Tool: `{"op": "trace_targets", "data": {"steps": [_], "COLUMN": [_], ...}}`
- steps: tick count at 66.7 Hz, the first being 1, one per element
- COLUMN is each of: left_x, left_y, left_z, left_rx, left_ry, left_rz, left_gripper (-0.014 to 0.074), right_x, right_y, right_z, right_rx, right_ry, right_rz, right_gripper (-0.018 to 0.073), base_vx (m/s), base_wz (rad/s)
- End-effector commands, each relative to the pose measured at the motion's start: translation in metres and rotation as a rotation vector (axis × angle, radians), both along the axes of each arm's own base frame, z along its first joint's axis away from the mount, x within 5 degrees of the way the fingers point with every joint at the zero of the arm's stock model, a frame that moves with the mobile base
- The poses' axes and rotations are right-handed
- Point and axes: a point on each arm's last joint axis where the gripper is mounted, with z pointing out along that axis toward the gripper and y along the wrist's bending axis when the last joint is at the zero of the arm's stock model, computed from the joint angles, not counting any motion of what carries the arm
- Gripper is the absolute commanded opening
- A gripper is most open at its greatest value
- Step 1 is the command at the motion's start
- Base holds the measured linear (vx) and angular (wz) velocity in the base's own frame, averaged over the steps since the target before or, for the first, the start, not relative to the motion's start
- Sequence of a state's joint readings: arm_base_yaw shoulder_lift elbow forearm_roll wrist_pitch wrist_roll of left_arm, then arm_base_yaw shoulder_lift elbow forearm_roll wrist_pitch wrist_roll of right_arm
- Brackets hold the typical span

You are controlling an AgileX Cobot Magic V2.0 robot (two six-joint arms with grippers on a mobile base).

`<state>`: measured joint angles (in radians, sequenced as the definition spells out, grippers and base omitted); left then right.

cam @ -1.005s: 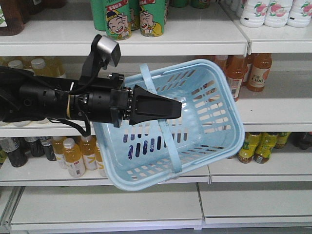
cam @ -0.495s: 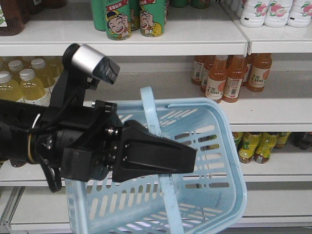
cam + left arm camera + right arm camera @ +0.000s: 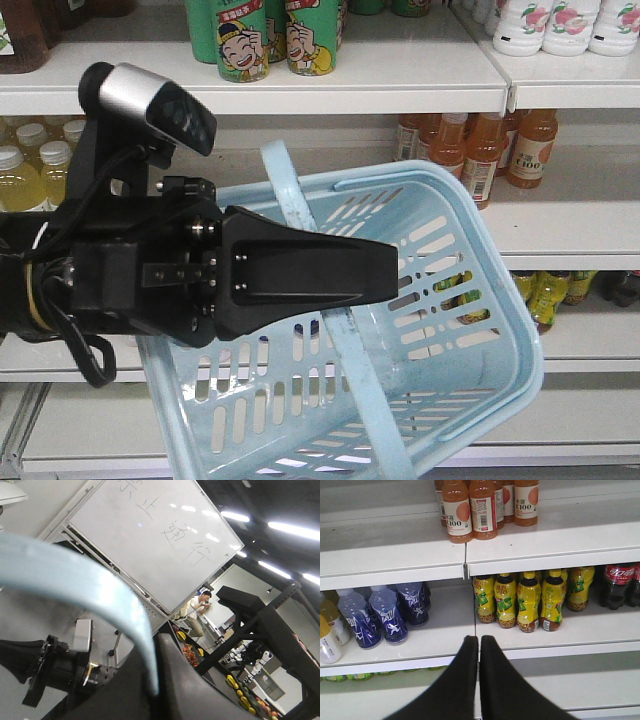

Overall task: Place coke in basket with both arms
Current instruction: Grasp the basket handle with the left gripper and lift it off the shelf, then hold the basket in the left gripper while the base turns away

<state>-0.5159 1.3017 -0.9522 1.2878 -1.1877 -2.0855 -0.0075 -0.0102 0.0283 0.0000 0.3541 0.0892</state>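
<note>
The left arm ends in a blocky, angular black wrist housing [image 3: 130,290] dotted with small silver screw heads [image 3: 240,258], with a pale yellow band [image 3: 35,300] round its body at the far left and glossy black cables [image 3: 92,380] looping beneath. It narrows rightward into the left gripper [image 3: 390,272], a smooth matt black wedge with a thin seam along its side. Above the housing, a black bracket carries a camera module [image 3: 150,100] with a brushed silver shell and a black lens face, while the right gripper [image 3: 479,640] shows two matt black tapered fingers [image 3: 460,680] with rounded tips.

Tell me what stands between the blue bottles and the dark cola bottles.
A row of yellow bottles with green labels, shown in the right wrist view.
</note>
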Motion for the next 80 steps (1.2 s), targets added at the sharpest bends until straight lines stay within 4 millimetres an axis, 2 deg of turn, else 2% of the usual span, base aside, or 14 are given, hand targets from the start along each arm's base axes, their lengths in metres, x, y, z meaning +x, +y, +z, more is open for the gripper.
{"op": "trace_targets", "data": {"steps": [1,20,80], "left_x": [-0.029,-0.044,-0.046], "left_y": [0.01,0.01,0.009], "left_z": [0.038,0.046,0.041], "left_rx": [-0.227,-0.243,-0.196], "left_ry": [-0.054,-0.081,-0.104], "left_rz": [-0.167,-0.207,-0.22], "left_gripper": [-0.0008,-0.0007,-0.0007], "right_x": [0.001,0.001,0.001], "right_y": [-0.001,-0.001,-0.001], "right_z": [0.004,0.004,0.004], "right_rx": [-0.016,-0.016,-0.016], "right_ry": [-0.079,-0.079,-0.078], "right_rz": [-0.006,-0.006,-0.006], "right_gripper": [-0.0004,-0.0004,-0.0004], "base_vx": [0.0,0.0,0.0], "base_wz": [0.0,0.0,0.0]}}
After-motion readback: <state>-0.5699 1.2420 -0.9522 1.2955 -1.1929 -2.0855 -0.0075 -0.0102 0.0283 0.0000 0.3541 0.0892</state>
